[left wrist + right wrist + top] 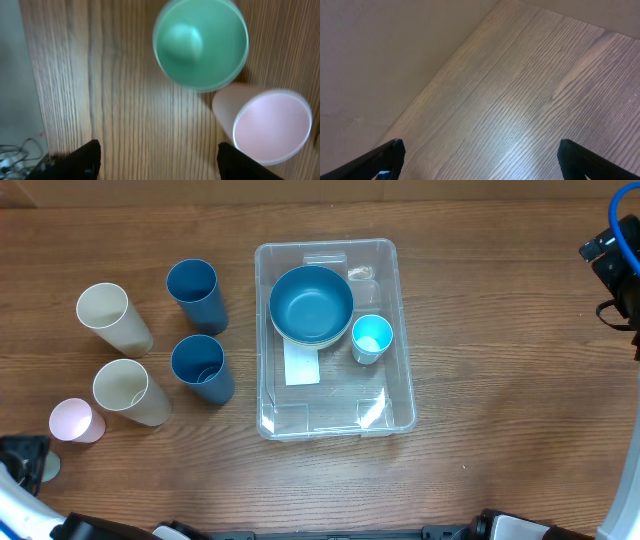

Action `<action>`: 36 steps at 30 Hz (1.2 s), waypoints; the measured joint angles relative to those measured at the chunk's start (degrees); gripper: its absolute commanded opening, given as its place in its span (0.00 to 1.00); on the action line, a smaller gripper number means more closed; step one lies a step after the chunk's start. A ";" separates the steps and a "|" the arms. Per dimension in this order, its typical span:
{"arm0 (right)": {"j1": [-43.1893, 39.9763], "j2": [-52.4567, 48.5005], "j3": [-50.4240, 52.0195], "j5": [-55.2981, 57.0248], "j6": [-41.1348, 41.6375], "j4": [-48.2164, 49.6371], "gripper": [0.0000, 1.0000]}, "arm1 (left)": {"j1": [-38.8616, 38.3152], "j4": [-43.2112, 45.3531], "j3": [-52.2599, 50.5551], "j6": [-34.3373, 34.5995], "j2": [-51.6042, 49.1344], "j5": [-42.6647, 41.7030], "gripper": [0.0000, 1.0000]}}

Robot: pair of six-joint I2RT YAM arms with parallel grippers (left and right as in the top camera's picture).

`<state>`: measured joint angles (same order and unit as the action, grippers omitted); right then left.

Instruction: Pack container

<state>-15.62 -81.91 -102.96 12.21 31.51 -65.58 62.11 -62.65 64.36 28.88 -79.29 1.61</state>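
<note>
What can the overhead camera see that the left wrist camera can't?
Only the overhead view shows the clear container holding a blue bowl and a small light blue cup, plus two beige cups and two dark blue cups beside it. Only the left wrist view clearly shows the green cup and the open left gripper. Both show the pink cup and the wooden table.

On my worktop, bowl and small cup side by side in the container, more cups left of it.
</note>
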 measured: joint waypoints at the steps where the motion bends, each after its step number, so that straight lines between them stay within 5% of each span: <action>1: 0.00 0.00 0.00 -0.02 0.00 -0.02 1.00 | 1.79 1.55 -0.02 0.07 0.00 -0.50 0.73; 8: 0.00 0.00 0.00 -0.02 0.00 0.00 1.00 | 2.45 6.56 -0.09 -0.11 -3.39 0.17 0.64; 15: 0.00 0.00 0.00 -0.02 -0.02 0.00 1.00 | 2.45 10.51 -0.13 -0.11 -11.37 2.27 0.66; 19: 0.00 0.00 0.00 -0.02 0.02 0.02 1.00 | 2.45 13.49 -0.15 -0.35 -14.97 3.80 0.45; 21: 0.00 0.00 0.00 -0.02 0.00 0.00 1.00 | 2.45 14.49 -0.15 -0.52 -17.00 4.07 0.04; 24: 0.00 0.00 0.00 -0.02 0.00 0.00 1.00 | 2.45 14.45 -0.09 -0.44 -19.04 2.93 0.04; 27: 0.00 0.00 0.00 -0.02 0.00 -0.04 1.00 | 2.45 9.22 2.97 -0.44 -18.82 -0.09 0.04; 32: 0.00 0.00 0.00 0.00 0.00 -0.02 1.00 | 2.10 -13.84 29.59 -0.48 -15.17 -5.42 0.04; 36: 0.00 0.00 0.00 -0.02 -0.02 -0.02 1.00 | -4.31 -22.16 46.16 -3.34 -8.79 -14.36 0.04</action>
<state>-15.62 -81.91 -102.96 12.19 31.48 -65.60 57.80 -84.82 110.52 25.54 -88.07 -12.75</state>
